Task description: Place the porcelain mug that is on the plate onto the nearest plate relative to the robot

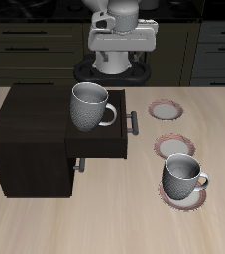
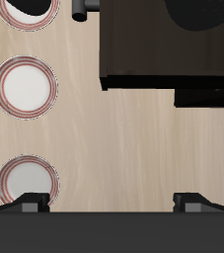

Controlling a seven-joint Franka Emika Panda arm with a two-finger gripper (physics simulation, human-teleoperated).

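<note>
Setting: kitchen cabinets behind wooden table [image 1: 104,223]
Porcelain mug [image 1: 183,179]: on front plate [image 1: 168,196], five o'clock
Target plate [image 1: 165,109]: bare, two o'clock, nearest robot
Gripper [image 2: 112,203]: unclenched, empty, high above
Cabinet [image 1: 30,139]: bears the larger mug [image 1: 91,107]
</note>
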